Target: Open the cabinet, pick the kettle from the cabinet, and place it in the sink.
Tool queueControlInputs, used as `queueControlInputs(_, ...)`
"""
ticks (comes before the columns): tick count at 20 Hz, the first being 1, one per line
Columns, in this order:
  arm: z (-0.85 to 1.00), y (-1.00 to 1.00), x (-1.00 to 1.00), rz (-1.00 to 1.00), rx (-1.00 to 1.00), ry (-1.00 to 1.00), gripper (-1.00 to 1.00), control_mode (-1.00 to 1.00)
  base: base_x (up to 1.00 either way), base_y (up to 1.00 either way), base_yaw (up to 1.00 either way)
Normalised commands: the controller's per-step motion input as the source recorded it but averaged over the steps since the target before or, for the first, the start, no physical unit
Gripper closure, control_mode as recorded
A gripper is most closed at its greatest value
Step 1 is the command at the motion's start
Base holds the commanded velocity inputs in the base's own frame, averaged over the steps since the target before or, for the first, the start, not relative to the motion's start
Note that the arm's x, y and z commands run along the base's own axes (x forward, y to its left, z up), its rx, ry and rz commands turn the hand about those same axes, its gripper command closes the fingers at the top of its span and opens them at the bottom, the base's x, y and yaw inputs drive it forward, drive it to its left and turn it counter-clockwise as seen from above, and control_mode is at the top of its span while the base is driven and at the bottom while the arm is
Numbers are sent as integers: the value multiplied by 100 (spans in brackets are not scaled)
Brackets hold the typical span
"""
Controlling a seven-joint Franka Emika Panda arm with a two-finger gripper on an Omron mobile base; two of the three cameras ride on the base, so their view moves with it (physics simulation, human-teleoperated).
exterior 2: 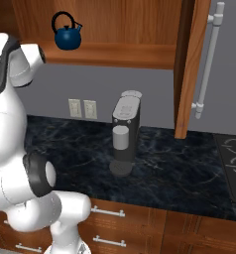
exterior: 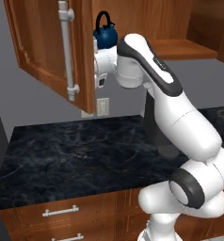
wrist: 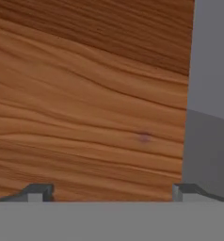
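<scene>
Reared up tall from the base, elbow bent high, forearm reaching forward and left at upper level. Wrist turned sideways in the left base view, white hand block partly hidden behind an edge. Claw [wrist: 112,192] spread wide in the hand view, dark tips far apart, nothing between them.

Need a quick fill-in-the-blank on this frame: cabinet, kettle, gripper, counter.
1. Both cabinet doors stand ____.
2. The kettle sits on the cabinet's ____ shelf.
3. The gripper jaws are ____, holding nothing.
4. The grey coffee machine stands on the black marble ____.

Missing words: open; bottom; open; counter
</scene>
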Motion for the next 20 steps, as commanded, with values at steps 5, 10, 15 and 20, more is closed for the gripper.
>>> queueControlInputs(5,-6,58,-13,19,0,0,-100,-100,0,0,0)
queueControlInputs(10,-6,54,-2,7,0,-14,-100,-100,0,0,0)
queueControlInputs(15,-8,52,-1,0,-3,-21,-100,-100,0,0,0)
queueControlInputs(20,-6,23,0,0,-6,-15,-100,-100,0,0,0)
